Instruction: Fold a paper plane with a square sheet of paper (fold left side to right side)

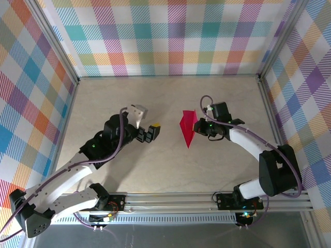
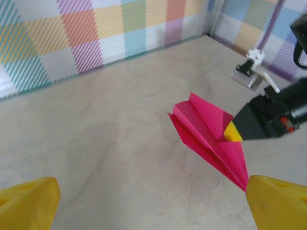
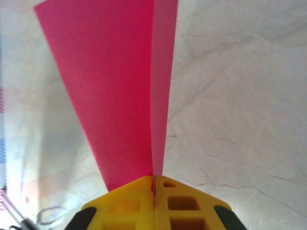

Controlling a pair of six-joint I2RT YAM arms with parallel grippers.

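Plaid walls (image 1: 170, 36) ringed a pale marbled counter (image 1: 155, 170); near its middle the magenta paper plane (image 1: 187, 126) pointed its nose toward the arm bases; the right hand (image 1: 197, 127) was clenched on its folded layers; the left hand (image 1: 151, 132), near it but apart, gaped wide, grasping nothing.

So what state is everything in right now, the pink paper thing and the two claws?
paper plane: folded into a narrow pointed dart, pinched at one edge.
right gripper: shut, clamping the paper plane between its yellow fingertips.
left gripper: wide open, holding nothing, apart from the plane.
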